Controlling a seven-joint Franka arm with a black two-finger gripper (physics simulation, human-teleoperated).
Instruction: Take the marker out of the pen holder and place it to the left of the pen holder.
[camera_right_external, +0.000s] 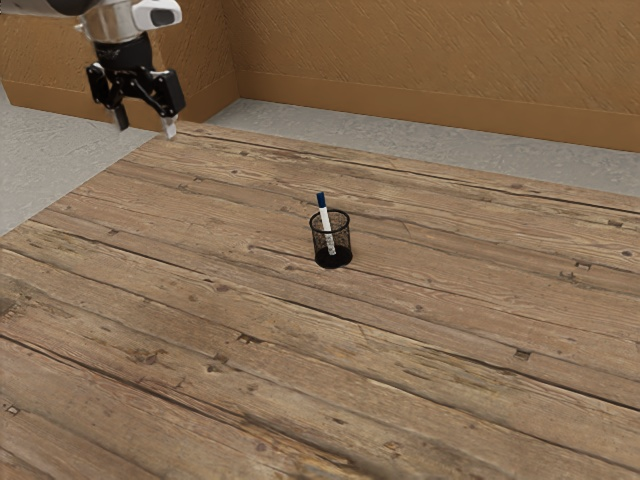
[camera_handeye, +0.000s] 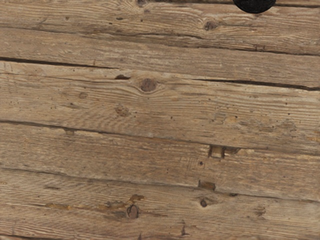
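My gripper (camera_right_external: 146, 128) hangs above the table's far left corner in the exterior view, its two fingers spread apart with nothing between them. Well apart from it, near the middle of that view, a black mesh pen holder (camera_right_external: 333, 246) stands upright on the wood. A white marker (camera_right_external: 325, 220) with a dark blue end leans inside it, that end sticking up above the rim. In the wrist view, a dark round piece of the pen holder (camera_handeye: 254, 5) is cut off by the picture's edge; I cannot make out the marker there.
The wooden plank table (camera_right_external: 200, 330) lies under both the hand and the holder. Brown wall panels (camera_right_external: 430, 80) rise beyond the table, with grey floor (camera_right_external: 285, 118) between them.
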